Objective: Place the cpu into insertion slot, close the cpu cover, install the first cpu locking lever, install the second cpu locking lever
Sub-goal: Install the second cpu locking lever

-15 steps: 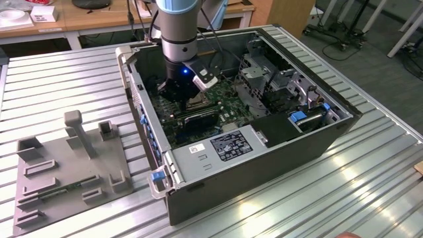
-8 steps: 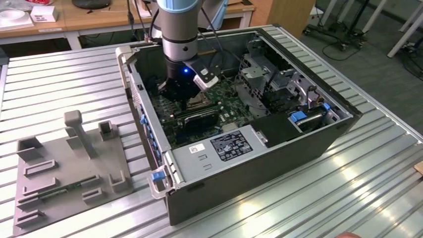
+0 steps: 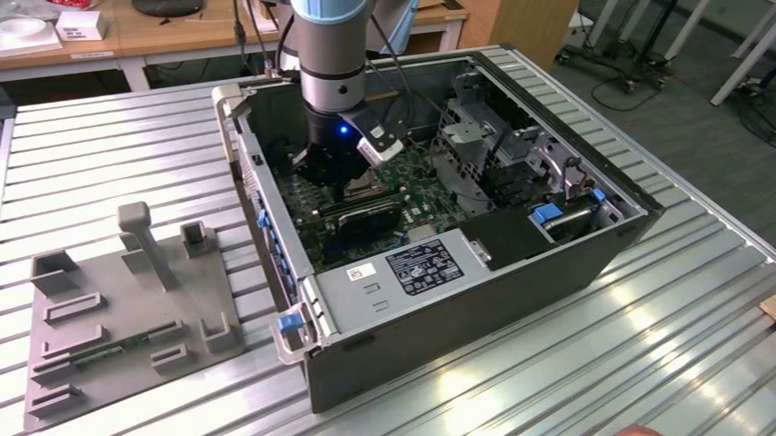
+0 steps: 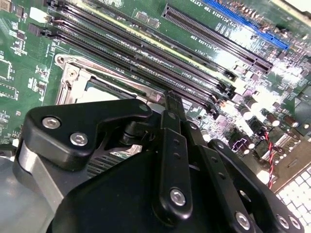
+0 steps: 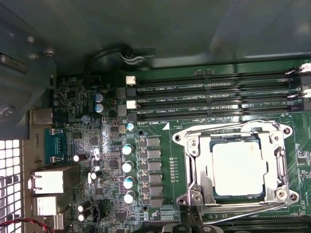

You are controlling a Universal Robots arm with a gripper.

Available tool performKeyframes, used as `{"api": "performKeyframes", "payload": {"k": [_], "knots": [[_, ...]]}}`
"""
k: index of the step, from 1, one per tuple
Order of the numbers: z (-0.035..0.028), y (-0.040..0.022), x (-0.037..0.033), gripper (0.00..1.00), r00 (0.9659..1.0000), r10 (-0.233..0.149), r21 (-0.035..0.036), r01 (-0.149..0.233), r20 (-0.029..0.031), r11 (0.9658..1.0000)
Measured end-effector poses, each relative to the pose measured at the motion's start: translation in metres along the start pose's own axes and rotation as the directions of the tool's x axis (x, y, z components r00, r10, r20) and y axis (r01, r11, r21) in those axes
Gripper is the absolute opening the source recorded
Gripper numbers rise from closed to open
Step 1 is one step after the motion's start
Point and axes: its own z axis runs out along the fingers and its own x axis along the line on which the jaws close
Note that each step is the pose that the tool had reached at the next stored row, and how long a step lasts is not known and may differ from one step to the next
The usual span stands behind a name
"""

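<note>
A robot arm reaches into an open computer case [image 3: 363, 300] lying on a ribbed metal desk [image 3: 631, 336]. Its black hand [image 4: 167, 104] hovers low over the green board; it is clenched shut and empty. The chip [image 5: 239, 168] already sits flat in its socket [image 5: 194, 167], framed by the metal cover [image 5: 278, 162]. The chip looks light, stiff and fragile, best held by its edges.

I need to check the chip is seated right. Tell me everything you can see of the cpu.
In the first wrist view the cpu is a flat square chip with a pale grey-beige metallic face. It lies level in the insertion slot, framed by the thin silvery cpu cover, which lies down around its edges. Green circuit board surrounds the socket. Nothing touches its bare face.
</note>
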Motion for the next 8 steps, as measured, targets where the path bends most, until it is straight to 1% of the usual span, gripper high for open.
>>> {"api": "performKeyframes", "payload": {"k": [2, 8], "knots": [[0.0000, -0.0008, -0.0001, 0.10, 1.0000, 0.000, -0.0001, 0.000, -0.0001, 1.0000], [-0.0003, -0.0047, -0.0004, 0.10, 1.0000, 0.000, -0.0037, 0.000, -0.0002, 1.0000]]}}
